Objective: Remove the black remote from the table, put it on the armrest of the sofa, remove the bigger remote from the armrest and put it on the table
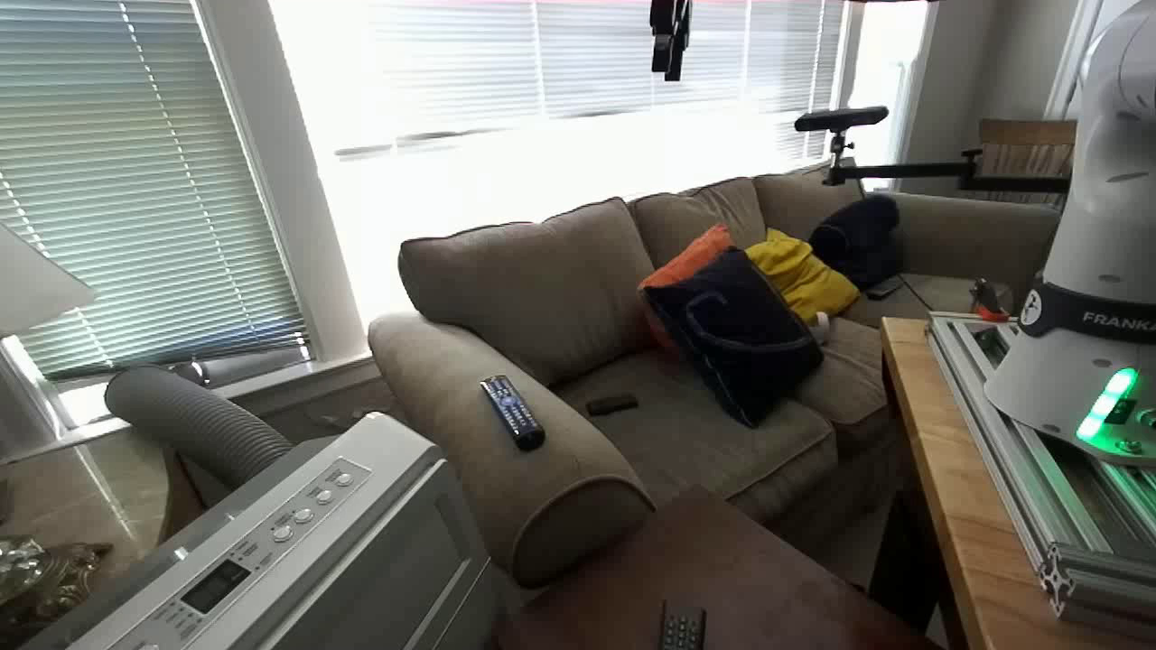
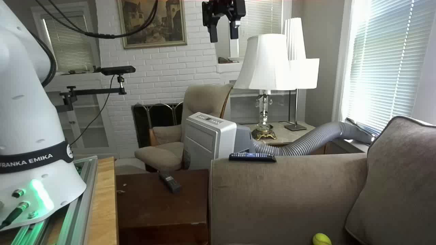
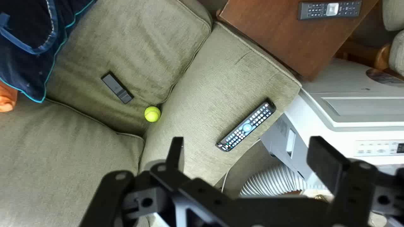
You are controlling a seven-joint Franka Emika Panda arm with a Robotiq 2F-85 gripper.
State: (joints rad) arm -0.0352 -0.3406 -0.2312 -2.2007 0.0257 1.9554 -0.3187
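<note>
Tan armrest [image 3: 217,85], well below the pincer [image 2: 223,35] (jaws wide apart), has the bigger remote [image 3: 246,126]: prob light, stiff & a bit slick, so best grab its mid.

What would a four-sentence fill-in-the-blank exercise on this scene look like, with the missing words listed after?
The bigger remote lies on the ____ of the sofa.
The black remote lies on the brown wooden ____.
A tennis ____ shows on the sofa.
The tool is not shut but ____.
Missing words: armrest; table; ball; open.
</note>
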